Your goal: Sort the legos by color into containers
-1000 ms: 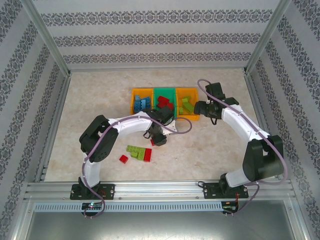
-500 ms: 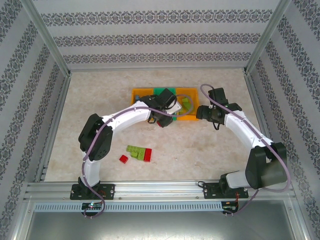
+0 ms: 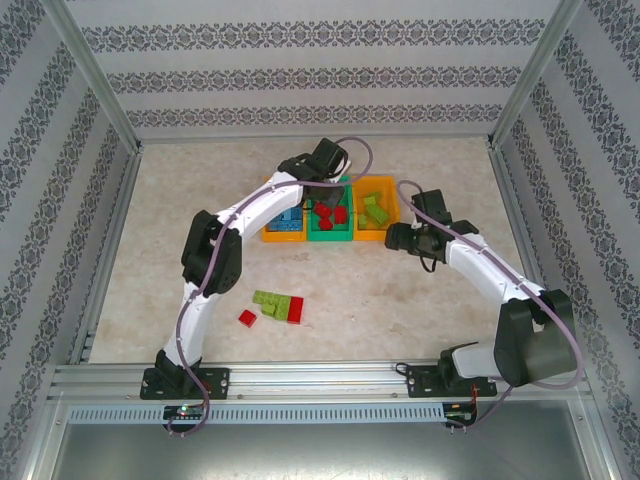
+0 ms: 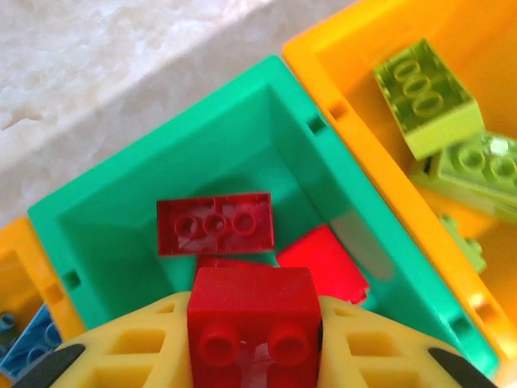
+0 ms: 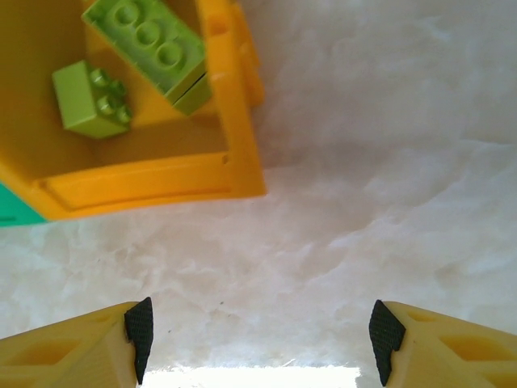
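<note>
Containers sit in a row in the top view, with the left arm [image 3: 255, 205] reaching over them. The left jaws hang above the green bin [image 3: 330, 238], and the right jaws hover just beside the right orange bin [image 3: 376, 238]. Loose legos, light green [image 3: 268, 300] and red [image 3: 294, 309], lie on the table [image 3: 180, 220] well behind both jaws.

In the left wrist view, the left jaws are pinched snugly on a red brick [image 4: 252, 311]. The green bin [image 4: 121, 218], with red bricks [image 4: 215, 224] inside, lies just ahead and below.

In the right wrist view, the right jaws stand wide apart, pads [image 5: 139, 327] bare with nothing between. Ahead to the left is the orange bin [image 5: 234, 121], which holds light green bricks [image 5: 145, 36].

These bricks look light, rigid and slick-sided, so they are probably best pinched across their flat side faces
</note>
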